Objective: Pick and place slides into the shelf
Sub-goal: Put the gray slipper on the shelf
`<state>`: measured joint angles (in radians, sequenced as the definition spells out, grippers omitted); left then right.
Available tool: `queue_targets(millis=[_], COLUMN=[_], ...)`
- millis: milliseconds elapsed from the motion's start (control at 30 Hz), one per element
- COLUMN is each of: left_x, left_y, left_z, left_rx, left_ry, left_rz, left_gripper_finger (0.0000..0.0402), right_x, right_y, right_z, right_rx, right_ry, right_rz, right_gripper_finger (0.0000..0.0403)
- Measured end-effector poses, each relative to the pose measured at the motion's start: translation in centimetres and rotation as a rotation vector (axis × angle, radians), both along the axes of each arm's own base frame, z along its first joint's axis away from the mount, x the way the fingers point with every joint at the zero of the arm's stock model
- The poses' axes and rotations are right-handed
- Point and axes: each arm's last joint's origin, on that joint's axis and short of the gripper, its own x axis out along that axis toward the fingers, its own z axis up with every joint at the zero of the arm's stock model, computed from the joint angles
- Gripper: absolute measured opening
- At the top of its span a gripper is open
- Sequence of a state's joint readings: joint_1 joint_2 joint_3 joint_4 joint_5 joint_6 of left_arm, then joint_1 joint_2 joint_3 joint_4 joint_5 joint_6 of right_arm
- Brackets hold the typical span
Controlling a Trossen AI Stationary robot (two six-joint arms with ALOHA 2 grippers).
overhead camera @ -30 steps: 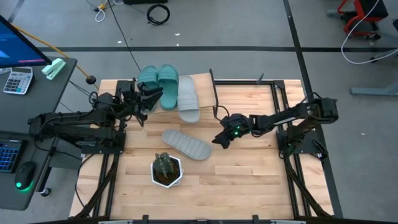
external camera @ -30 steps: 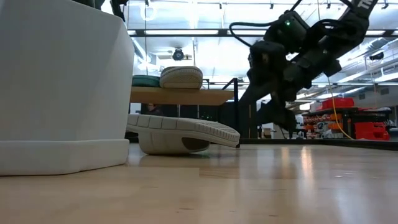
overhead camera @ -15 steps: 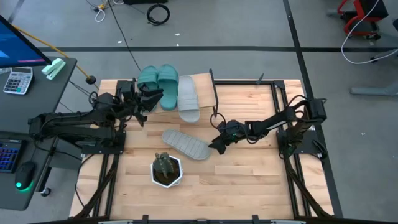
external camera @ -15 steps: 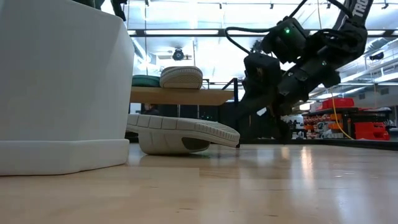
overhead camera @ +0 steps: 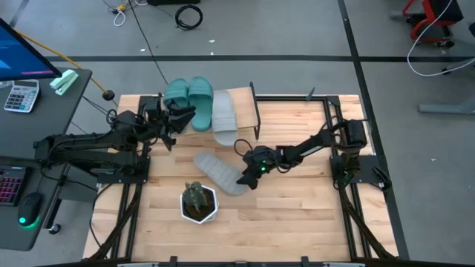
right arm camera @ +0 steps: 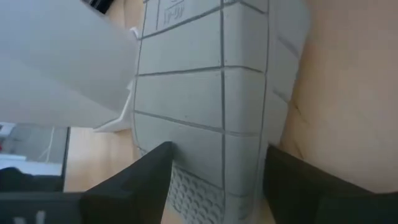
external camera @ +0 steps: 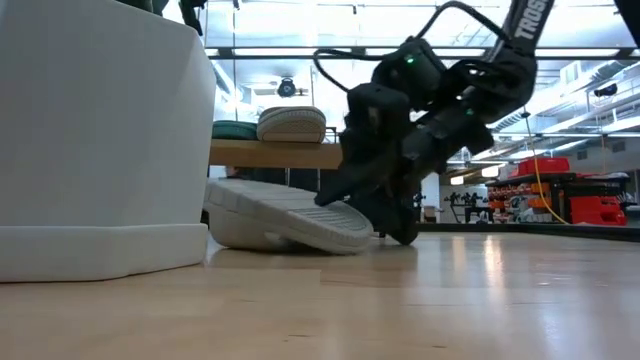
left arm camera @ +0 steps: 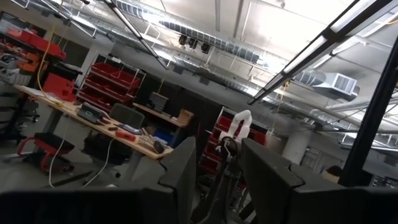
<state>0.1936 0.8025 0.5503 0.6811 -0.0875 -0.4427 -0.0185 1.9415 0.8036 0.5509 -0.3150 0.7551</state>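
Where right arm [overhead camera: 297, 152] reaches, grey slide [overhead camera: 220, 173]

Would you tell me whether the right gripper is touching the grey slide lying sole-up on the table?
Cannot tell. In the right wrist view the right gripper straddles the grey slide's end, with both fingers at its edges, but neither contact nor a gap shows plainly.

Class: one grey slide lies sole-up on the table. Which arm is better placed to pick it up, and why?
The right. Its claw is open at the end of the grey slide, fingers on either side of it. The left claw sits by the shelf, away from it.
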Motion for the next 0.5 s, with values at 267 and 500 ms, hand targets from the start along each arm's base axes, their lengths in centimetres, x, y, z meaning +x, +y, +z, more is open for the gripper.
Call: queue_targets(millis=[267,500], left_x=[0.1,0.1], left_y=[0.0,0.0], left_z=[-0.1,-0.2], left_rx=[-0.016,-0.017], left_ry=[0.011,0.016], left_rz=[-0.014,-0.015], left_gripper_finger=[0.0129,0.0132], right_x=[0.8,-0.2], right_y=[0.2,1.0], right_z=[0.3,1.5], right_rx=[0.024,0.044], right_ry=[0.004,0.087], right_rz=[0.07,0.142], right_gripper_finger=[0.0103,0.0048])
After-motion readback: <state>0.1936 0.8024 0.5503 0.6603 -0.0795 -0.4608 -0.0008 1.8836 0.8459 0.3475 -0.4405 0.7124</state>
